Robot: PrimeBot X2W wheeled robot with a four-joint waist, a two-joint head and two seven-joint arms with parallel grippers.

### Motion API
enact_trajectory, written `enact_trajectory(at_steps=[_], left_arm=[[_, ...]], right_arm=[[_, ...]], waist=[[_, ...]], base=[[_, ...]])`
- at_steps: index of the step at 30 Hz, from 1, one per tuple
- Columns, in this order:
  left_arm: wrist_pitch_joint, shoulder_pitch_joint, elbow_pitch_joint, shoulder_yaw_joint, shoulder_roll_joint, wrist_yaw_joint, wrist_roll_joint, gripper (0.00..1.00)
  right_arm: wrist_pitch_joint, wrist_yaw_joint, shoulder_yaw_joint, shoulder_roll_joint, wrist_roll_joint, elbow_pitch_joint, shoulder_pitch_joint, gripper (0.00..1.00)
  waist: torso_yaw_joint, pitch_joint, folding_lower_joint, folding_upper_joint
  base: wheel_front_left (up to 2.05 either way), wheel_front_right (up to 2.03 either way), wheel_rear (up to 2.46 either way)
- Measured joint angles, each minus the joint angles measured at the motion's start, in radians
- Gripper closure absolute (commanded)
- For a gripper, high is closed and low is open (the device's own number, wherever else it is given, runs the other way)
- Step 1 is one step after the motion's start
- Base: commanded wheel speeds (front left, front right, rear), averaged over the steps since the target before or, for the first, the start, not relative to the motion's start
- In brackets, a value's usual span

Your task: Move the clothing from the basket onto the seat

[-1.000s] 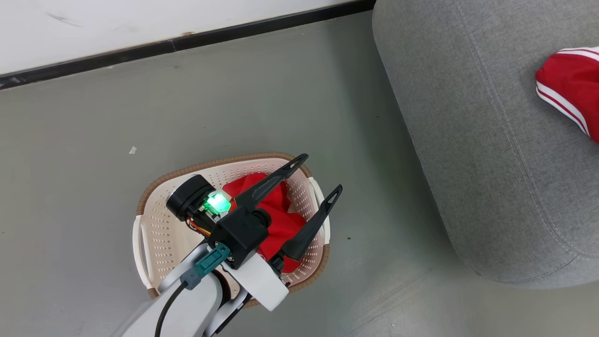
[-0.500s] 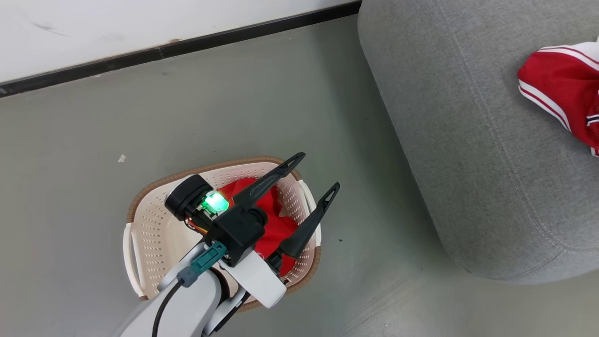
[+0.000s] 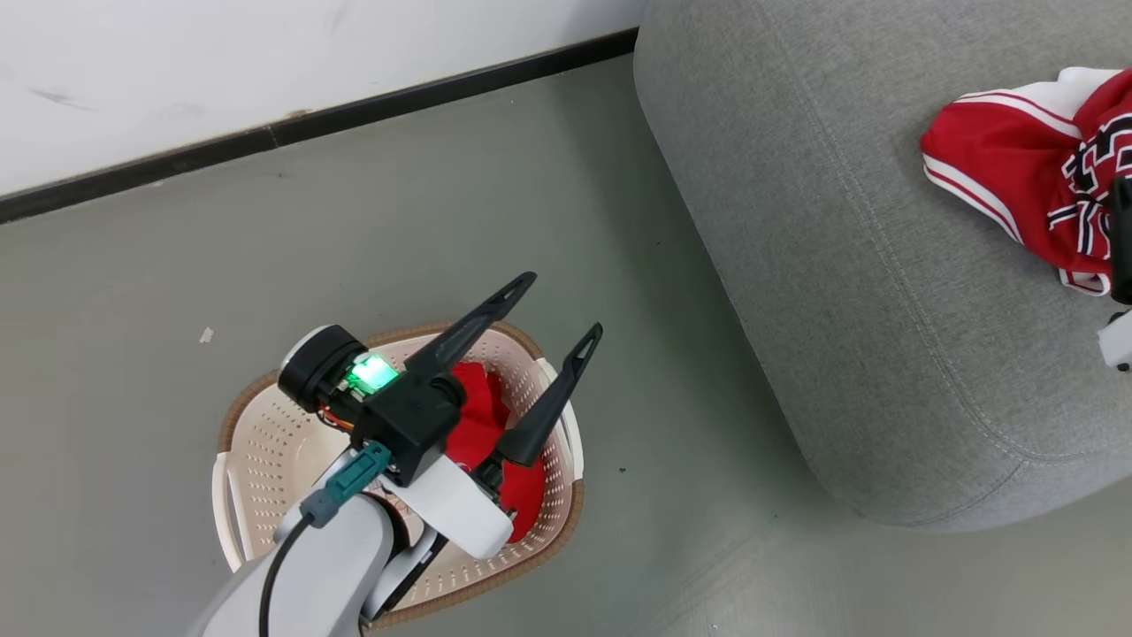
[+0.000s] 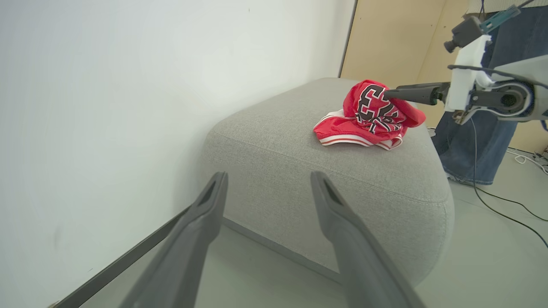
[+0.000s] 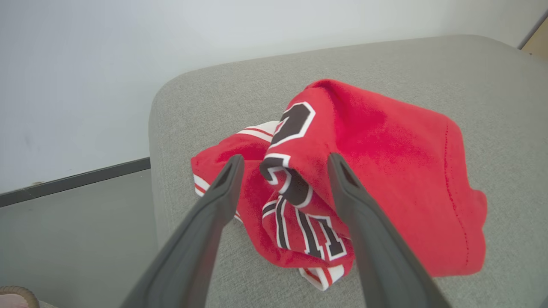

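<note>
**Laundry move: red jersey [image 5: 376,171] on sofa [image 3: 796,221], second red garment [image 3: 473,416] in basket [image 3: 265,442]**

Lettering on the red jersey is dark with white edging. The folds break it up, so I can make out block numerals, one like a 2, but no whole word or brand. White-and-red striped trim runs along its hem.

My right arm reaches in roughly level over the grey sofa. The right gripper [image 5: 284,157] points at the jersey with its fingers spread. A raised fold of the cloth sits between them, and I cannot tell whether they touch it. The jersey lies crumpled on the sofa's top, near a rounded corner.

My left arm bends over the white perforated basket, which stands on the floor beside the sofa. The left gripper [image 3: 557,308] hangs above the basket, fingers spread and holding nothing, pointing toward the sofa's side. The second red garment lies bunched in the basket, beneath that gripper.
</note>
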Motion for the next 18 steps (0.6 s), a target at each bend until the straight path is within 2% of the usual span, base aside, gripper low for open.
enact_trajectory(at_steps=[11, 18], left_arm=[[-0.036, 0.023, 0.038, 0.054, -0.002, 0.031, -0.028, 0.0], [-0.064, 0.049, 0.067, 0.121, -0.002, 0.076, -0.053, 0.0]], right_arm=[[0.0, 0.0, 0.07, 0.008, -0.026, -0.153, 0.02, 0.0], [-0.001, 0.0, 0.146, 0.067, -0.062, -0.218, 0.042, 0.0]], waist=[[-0.003, -0.051, 0.0, 0.0], [0.014, -0.093, 0.0, 0.0]], base=[[0.0, 0.0, 0.0], [0.0, 0.0, 0.0]])
